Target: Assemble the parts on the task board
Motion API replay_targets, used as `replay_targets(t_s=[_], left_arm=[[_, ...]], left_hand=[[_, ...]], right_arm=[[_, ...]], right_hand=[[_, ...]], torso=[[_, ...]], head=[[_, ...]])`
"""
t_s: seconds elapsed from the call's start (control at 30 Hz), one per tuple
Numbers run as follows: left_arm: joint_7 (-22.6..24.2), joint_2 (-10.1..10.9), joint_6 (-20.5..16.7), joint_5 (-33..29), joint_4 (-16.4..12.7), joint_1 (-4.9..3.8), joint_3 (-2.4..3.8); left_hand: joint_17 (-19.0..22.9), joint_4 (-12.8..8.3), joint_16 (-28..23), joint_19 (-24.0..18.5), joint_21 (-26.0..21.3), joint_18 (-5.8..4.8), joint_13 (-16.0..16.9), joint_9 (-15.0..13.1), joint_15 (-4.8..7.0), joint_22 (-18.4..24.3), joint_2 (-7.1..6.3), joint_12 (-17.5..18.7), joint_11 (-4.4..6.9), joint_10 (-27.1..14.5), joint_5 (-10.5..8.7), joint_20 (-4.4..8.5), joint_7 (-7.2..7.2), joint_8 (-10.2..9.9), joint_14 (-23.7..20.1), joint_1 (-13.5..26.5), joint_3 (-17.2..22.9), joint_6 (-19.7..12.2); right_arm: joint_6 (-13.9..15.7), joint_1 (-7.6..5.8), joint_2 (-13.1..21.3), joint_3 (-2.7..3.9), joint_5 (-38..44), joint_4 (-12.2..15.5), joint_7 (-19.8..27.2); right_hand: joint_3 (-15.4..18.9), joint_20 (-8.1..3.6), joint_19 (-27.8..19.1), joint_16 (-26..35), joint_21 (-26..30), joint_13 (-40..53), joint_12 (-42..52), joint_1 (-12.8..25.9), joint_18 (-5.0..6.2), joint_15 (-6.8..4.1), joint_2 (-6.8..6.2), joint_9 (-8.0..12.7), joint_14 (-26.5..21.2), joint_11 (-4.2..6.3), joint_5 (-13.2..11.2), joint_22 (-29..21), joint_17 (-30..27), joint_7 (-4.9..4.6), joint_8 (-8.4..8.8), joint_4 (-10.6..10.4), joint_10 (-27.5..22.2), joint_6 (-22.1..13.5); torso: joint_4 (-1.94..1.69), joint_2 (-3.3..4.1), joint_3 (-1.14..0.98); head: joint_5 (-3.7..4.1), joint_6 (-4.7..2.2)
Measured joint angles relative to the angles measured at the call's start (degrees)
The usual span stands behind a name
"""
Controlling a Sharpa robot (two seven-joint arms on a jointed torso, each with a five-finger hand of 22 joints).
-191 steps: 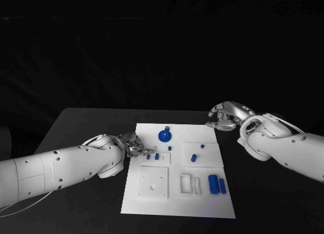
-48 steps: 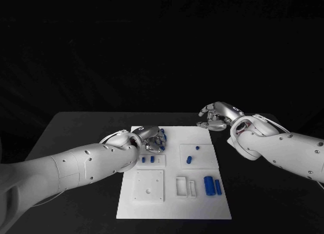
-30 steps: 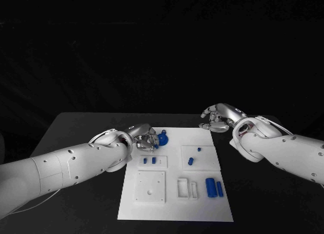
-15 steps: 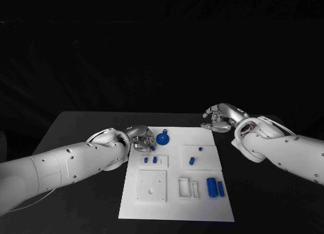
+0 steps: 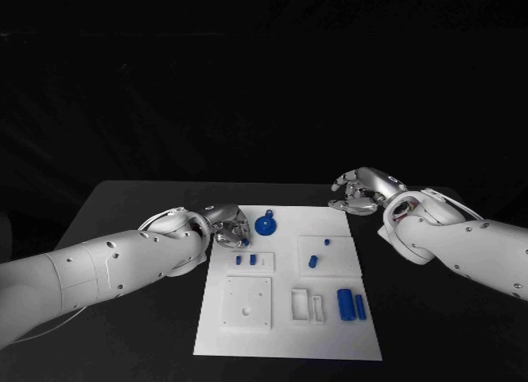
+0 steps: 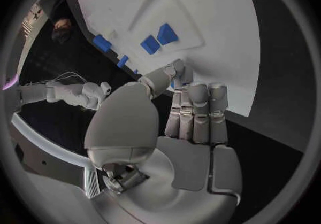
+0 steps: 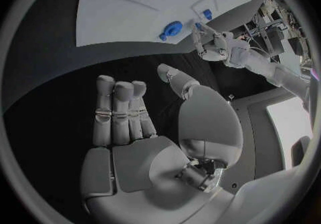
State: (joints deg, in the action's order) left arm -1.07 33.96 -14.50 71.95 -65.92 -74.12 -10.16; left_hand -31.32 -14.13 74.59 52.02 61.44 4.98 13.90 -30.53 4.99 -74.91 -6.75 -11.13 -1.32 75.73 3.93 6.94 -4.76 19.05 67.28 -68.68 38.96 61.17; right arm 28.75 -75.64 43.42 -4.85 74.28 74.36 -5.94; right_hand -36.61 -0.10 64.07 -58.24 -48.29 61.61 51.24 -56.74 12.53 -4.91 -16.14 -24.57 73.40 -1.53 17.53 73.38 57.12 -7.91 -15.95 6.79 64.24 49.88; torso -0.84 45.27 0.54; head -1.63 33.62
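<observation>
Judging progress, I see most parts (image 5: 349,303) loose on the board (image 5: 333,334); left hand (image 5: 227,224) seems to hold a small blue part, right hand (image 5: 359,192) holds nothing, fingers loosely curled.

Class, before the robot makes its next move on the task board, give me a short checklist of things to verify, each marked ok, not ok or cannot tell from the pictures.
1. Left hand free of any part: not ok; it seems to hold a small blue part at its fingertips.
2. Right hand clear of the task board: ok; it sits off the board's far right corner, empty.
3. Round blue part reachable: ok; it lies on the board just beside the left hand.
4. Two blue cylinders undisturbed: ok; side by side near the board's right edge.
5. Small blue parts seated fully in their recess: cannot tell.
</observation>
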Motion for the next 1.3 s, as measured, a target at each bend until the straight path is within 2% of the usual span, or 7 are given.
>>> replay_targets(t_s=[0.53,1.3], left_arm=[[-0.22,-0.35,0.17,0.25,-0.05,-0.09,-0.06],[-1.38,-1.28,1.26,1.34,-0.33,-0.28,-0.34]], left_hand=[[0.05,0.09,0.00,0.01,0.00,0.20,0.05,0.19,0.09,0.01,-0.16,0.09,0.02,-0.03,0.00,-0.01,0.20,-0.07,0.10,0.13,0.10,0.20],[0.10,-0.06,0.00,0.10,0.00,-0.12,0.02,0.18,0.00,-0.03,-0.29,0.10,-0.13,0.13,-0.01,-0.10,0.19,-0.03,0.18,0.01,0.24,0.20]], right_arm=[[-0.03,0.00,-0.07,0.01,0.00,-0.07,0.00],[-0.14,0.04,-0.19,0.00,-0.01,-0.26,0.00]], right_hand=[[0.00,0.00,0.00,0.22,0.20,-0.11,0.00,0.00,0.00,0.01,0.00,0.00,-0.01,0.00,0.00,0.05,0.05,0.01,0.00,0.00,0.00,-0.01],[0.15,0.00,0.00,0.22,0.18,-0.23,0.00,0.00,0.00,-0.17,0.00,-0.03,0.18,0.09,0.00,0.09,0.10,0.03,0.00,0.16,0.10,-0.02]], torso=[[0.03,-0.01,-0.01],[0.03,-0.02,-0.03]], head=[[-0.07,0.14],[0.11,0.32]])
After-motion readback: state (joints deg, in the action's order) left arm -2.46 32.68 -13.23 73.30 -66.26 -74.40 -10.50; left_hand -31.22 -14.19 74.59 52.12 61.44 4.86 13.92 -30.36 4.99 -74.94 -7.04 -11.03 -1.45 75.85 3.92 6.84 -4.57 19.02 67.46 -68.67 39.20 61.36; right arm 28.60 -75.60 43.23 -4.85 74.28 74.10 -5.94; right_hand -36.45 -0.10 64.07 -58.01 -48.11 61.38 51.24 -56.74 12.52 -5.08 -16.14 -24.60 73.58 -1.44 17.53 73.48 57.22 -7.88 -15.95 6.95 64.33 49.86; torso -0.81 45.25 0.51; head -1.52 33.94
